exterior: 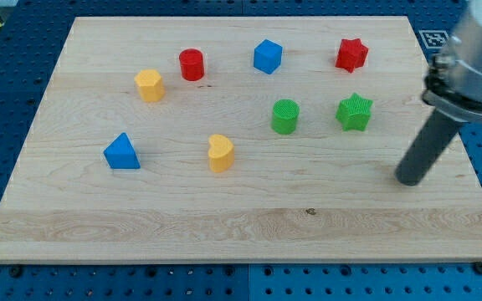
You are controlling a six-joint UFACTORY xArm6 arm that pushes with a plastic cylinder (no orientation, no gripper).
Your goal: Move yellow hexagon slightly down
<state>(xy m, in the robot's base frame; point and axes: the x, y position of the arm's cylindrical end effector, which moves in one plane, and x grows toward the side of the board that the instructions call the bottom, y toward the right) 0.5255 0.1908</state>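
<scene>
The robot's rod stood with its tip near the wooden board's right edge, well apart from every block and touching none; the arm carried no jaws, only that bare rod. The yellow hexagon sat far across at the upper left, beside the red cylinder, so the tip would likely need to pass above it before pushing it downward.

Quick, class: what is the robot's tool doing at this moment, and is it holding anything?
My tip: bare rod, holding nothing, touching no block, at the view's right, below and right of the green star.
</scene>
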